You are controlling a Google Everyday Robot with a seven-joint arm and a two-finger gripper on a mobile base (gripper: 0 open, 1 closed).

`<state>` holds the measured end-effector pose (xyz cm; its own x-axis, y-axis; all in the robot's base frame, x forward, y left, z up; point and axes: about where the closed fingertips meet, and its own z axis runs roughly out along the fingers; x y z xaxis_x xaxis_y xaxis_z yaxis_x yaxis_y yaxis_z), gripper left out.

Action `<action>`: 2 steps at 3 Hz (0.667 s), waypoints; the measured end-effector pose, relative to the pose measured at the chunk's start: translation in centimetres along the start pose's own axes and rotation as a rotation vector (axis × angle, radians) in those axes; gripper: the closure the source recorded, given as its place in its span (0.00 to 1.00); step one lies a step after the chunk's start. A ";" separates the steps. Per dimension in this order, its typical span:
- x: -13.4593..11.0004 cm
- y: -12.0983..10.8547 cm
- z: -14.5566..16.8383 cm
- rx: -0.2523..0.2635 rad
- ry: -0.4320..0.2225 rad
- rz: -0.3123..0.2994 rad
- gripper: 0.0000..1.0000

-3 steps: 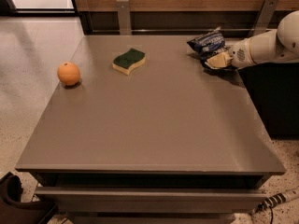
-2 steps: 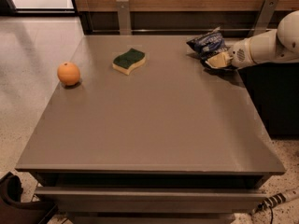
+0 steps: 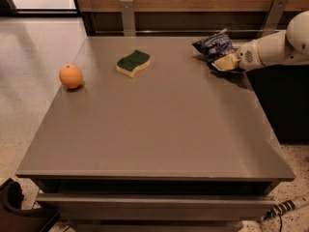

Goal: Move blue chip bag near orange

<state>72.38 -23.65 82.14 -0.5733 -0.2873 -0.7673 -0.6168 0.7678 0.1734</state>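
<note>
The bag (image 3: 214, 44) lies at the far right of the tabletop (image 3: 159, 129), crumpled and puffed, its dark foil catching a little light. The pincer (image 3: 226, 63) is at the bag's near right edge, touching or overlapping it, on the end of the white arm (image 3: 275, 47) that reaches in from the right. Whether the pincer is apart, together or clamped on the foil I cannot tell. The orange (image 3: 71, 76) sits well apart from the bag, at the left edge and somewhat nearer, with the sponge (image 3: 133, 63) between the two, toward the far side. The bag is probably very light, soft and slippery. The foil should give under pressure and could slide out of a shallow pinch, and the chips inside are likely to crush if the belly is squeezed hard. A raised fold or the crimped seam looks like the best place to take hold, since the foil is doubled there and offers a ridge to bite. Being so light, the bag may swing or flop once lifted, so the long carry leftward, clear of the sponge, probably wants a firm pinch and a smooth path.
</note>
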 end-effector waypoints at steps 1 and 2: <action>0.0 0.0 0.0 0.000 0.000 0.000 1.00; 0.0 0.0 0.0 0.000 0.000 0.000 1.00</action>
<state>72.38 -23.65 82.17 -0.5732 -0.2877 -0.7673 -0.6169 0.7678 0.1730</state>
